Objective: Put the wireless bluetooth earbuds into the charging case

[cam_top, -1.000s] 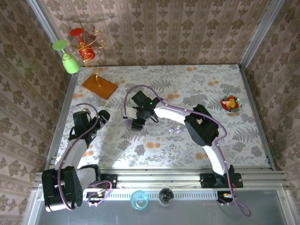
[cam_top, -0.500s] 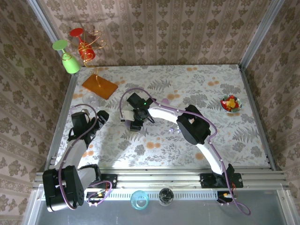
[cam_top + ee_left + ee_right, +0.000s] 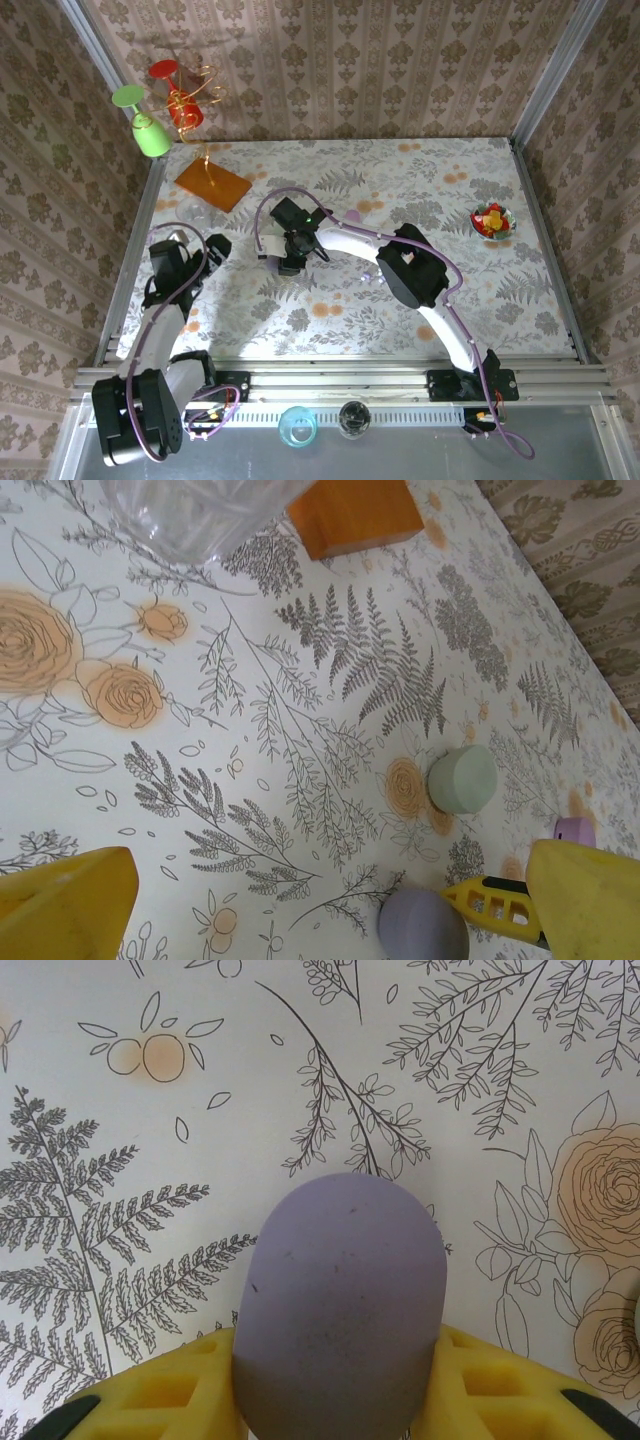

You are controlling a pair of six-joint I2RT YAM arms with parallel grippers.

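A purple pebble-shaped charging case (image 3: 345, 1290) lies closed on the flowered cloth, and my right gripper (image 3: 340, 1350) is shut on it, its yellow pads (image 3: 170, 1390) pressing both sides. From above, that gripper (image 3: 288, 262) sits left of centre. The left wrist view shows the same purple case (image 3: 423, 925) with a yellow right finger (image 3: 490, 900) against it, a green case (image 3: 463, 778) beyond and a pink case (image 3: 574, 830) at the right edge. My left gripper (image 3: 330, 880) is open and holds nothing. Tiny earbuds (image 3: 378, 281) lie by the right forearm.
An orange block (image 3: 212, 184) and a clear glass (image 3: 195, 510) stand at the back left. A bowl of red and yellow sweets (image 3: 492, 220) sits at the right. Green and red cups (image 3: 150, 130) hang beyond the table's corner. Two cups (image 3: 297, 425) stand below the front rail.
My right gripper slid a little left and its fingers closed in on the purple case. The left arm rose slightly, still open.
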